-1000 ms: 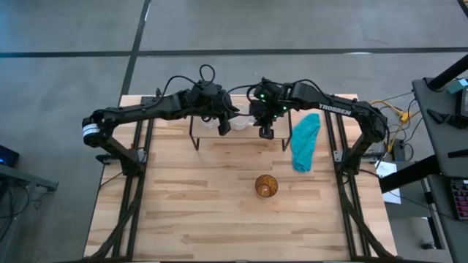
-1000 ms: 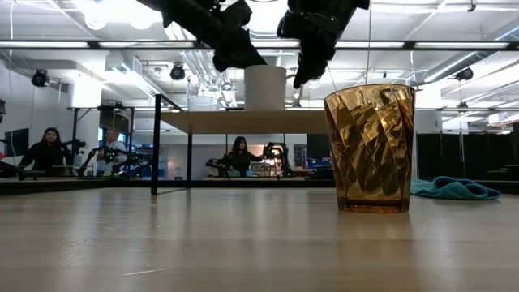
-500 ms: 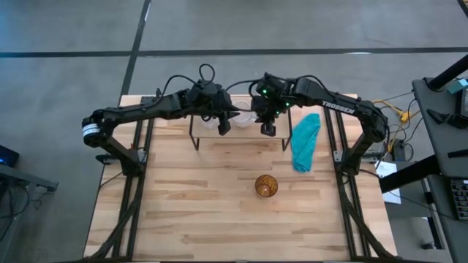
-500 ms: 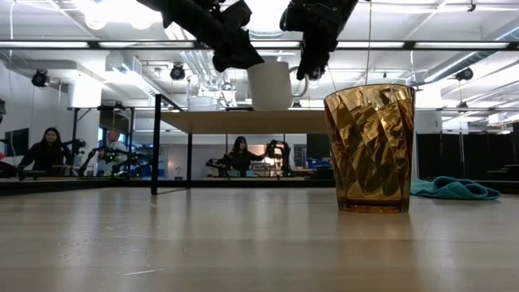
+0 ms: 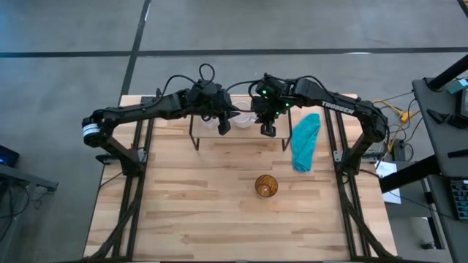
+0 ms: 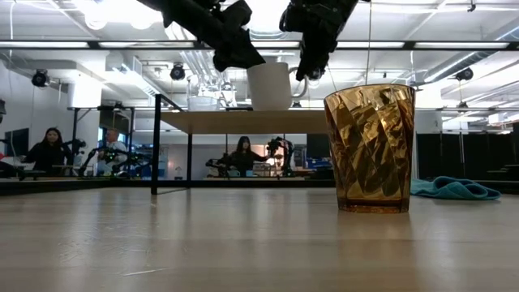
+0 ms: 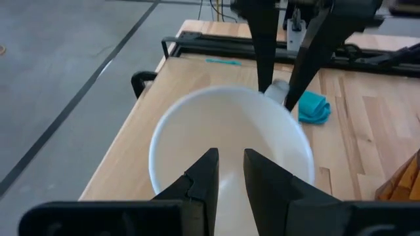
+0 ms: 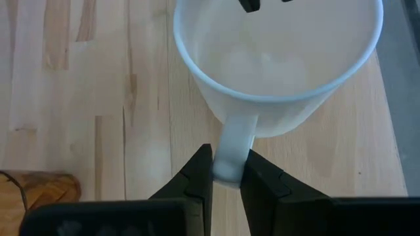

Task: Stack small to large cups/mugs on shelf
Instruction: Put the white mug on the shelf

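Observation:
The white handled mug point(image 5: 241, 121) point(image 6: 270, 85) is on the light-wood shelf point(image 5: 245, 137) point(image 6: 243, 122), slightly tilted. I cannot tell whether its base rests on the plank. My right gripper point(image 8: 228, 172) point(image 5: 268, 128) is shut on the mug's handle. My left gripper point(image 7: 228, 167) point(image 5: 223, 123) hovers over the mug's opposite rim, its fingers a narrow gap apart; whether it touches is unclear. The small clear glass cup point(image 6: 203, 101) stands on the shelf left of the mug. The amber tumbler point(image 5: 266, 186) point(image 6: 369, 150) stands upright on the table. My right gripper pinches the mug's handle point(image 8: 231, 147) between its two fingers, high on the handle's loop. The fingers slant down from the table's right and near side. The mug sits almost upright with its mouth open, tipped a little, its base at or just above the shelf top.
A teal cloth point(image 5: 305, 140) point(image 6: 454, 188) lies on the table to the right of the shelf. The shelf's black legs point(image 6: 154, 146) stand on the tabletop. Bare wood spreads around the tumbler toward the near edge. People sit in the room behind.
My right gripper rose a little and edged toward the table's right. The mug shifted slightly toward the table's right and tipped, so its handle now shows in the low view. In the last half second nothing moved.

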{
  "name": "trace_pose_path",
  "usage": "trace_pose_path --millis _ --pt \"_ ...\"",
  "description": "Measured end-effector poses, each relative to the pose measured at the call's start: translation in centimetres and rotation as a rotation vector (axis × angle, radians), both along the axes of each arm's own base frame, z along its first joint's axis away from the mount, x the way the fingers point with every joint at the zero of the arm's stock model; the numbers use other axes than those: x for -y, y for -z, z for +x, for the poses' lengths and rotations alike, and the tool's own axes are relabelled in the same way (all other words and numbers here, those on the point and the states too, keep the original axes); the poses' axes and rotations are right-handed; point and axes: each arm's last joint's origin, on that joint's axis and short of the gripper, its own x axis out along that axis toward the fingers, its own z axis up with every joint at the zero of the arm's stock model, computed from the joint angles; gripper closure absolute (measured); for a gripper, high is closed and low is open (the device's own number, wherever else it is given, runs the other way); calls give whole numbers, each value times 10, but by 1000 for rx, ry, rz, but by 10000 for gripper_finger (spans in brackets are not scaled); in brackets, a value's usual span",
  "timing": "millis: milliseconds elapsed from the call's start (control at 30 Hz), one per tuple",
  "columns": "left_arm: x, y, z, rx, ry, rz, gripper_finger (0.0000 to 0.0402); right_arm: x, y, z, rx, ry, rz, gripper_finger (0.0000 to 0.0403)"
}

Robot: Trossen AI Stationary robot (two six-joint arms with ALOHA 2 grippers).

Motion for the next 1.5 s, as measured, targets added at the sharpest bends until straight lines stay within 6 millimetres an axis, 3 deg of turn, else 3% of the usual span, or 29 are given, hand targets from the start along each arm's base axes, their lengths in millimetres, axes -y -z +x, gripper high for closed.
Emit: trace_pose_path --millis 967,1500 --pt "0 -6 0 11 0 4 343 1 5 2 6 9 6 352" --pt "0 -5 0 10 1 3 343 4 17 12 -1 10 22 352"
